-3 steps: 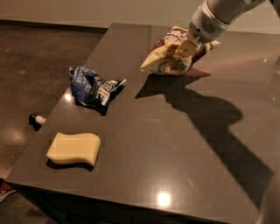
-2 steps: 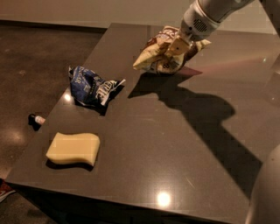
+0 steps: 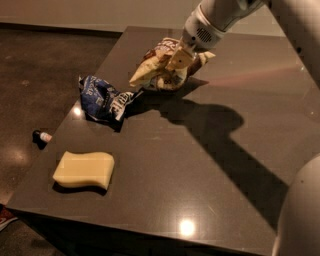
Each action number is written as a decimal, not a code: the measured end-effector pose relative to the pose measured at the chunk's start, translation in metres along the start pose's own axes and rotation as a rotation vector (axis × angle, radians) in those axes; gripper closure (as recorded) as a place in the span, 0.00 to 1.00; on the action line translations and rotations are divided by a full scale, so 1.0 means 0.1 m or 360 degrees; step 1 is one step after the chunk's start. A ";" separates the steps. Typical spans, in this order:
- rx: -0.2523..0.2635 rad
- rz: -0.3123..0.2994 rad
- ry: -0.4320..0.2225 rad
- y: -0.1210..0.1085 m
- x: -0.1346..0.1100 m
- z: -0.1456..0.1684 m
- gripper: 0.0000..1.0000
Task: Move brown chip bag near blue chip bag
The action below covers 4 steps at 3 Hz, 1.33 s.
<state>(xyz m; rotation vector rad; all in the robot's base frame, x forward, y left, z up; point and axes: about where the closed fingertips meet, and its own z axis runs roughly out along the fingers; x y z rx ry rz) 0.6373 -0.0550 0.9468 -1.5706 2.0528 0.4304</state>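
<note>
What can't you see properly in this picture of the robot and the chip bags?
In the camera view:
- The brown chip bag: its middle is covered by the gripper opening on it near the table's far end.
- The blue chip bag: lettering too crumpled to read.
- The small dark object on the floor: too small to identify.
- The arm: upper part cut off by the top edge.

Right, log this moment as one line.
gripper: over far side of table, jaws opening on brown chip bag | brown chip bag: close beside blue chip bag | yellow sponge: near front corner
</note>
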 end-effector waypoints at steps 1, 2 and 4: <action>-0.0073 -0.0042 -0.0017 0.13 -0.16 0.21 0.53; -0.0083 -0.0021 -0.0054 0.17 -0.17 0.29 0.30; -0.0092 -0.0023 -0.0054 0.18 -0.18 0.34 0.00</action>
